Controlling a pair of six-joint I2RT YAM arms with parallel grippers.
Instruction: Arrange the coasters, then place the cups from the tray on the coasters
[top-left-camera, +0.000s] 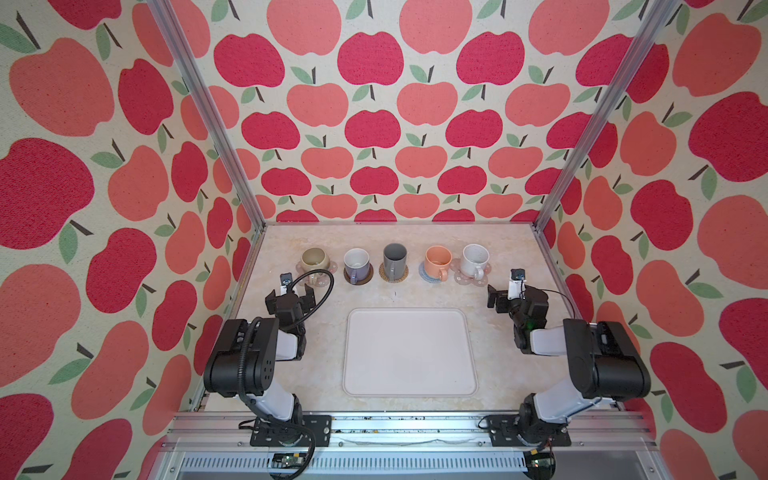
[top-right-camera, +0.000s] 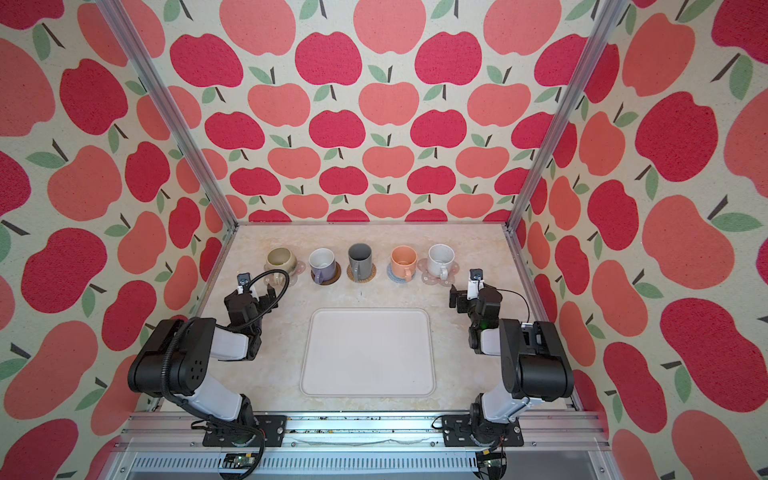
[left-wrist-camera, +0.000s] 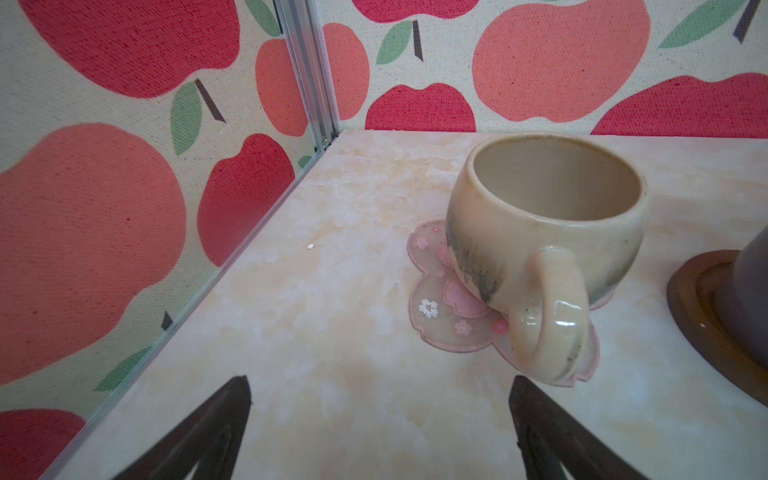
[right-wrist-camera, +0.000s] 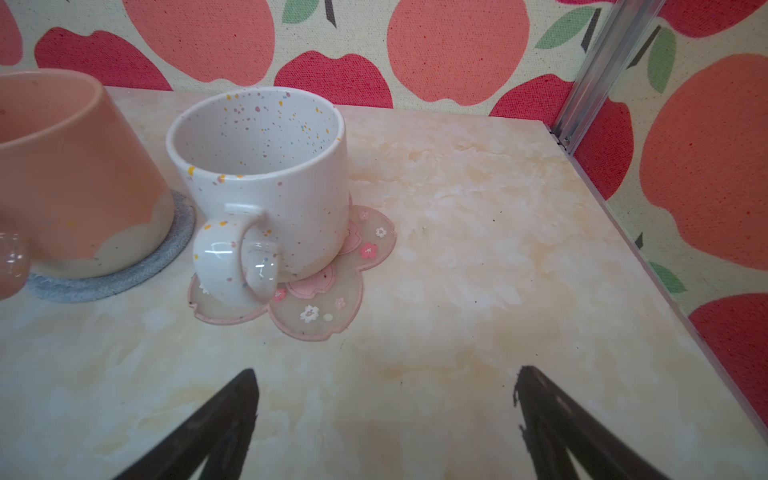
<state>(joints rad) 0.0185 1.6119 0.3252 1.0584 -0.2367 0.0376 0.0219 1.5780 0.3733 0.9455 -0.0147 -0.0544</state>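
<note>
Since both grippers gape wide and empty, the left gripper (left-wrist-camera: 380, 386) with the beige mug (left-wrist-camera: 540, 232) just ahead of it and the right gripper (right-wrist-camera: 384, 374) with the white speckled mug (right-wrist-camera: 266, 183) just ahead, a careless swing could clip either mug and drag it off its flower coaster (right-wrist-camera: 324, 311); the tray (top-left-camera: 409, 353) behind them lies bare

The left arm (top-left-camera: 249, 365) and right arm (top-left-camera: 598, 361) each consist of bulky matte-black joint housings alternating with pale grey-white link shells, mounted on a black base plate (top-left-camera: 286, 430). A thick black cable (top-left-camera: 332, 284) loops at the left arm; a thin black wire (top-left-camera: 561, 295) trails off the right, where a small green light (top-left-camera: 528, 325) shows. The left claw (top-left-camera: 289, 298) and right claw (top-left-camera: 508, 293) have dark tapered fingers (left-wrist-camera: 199, 436), and each carries a small camera (top-left-camera: 517, 275) on a white bracket.
</note>
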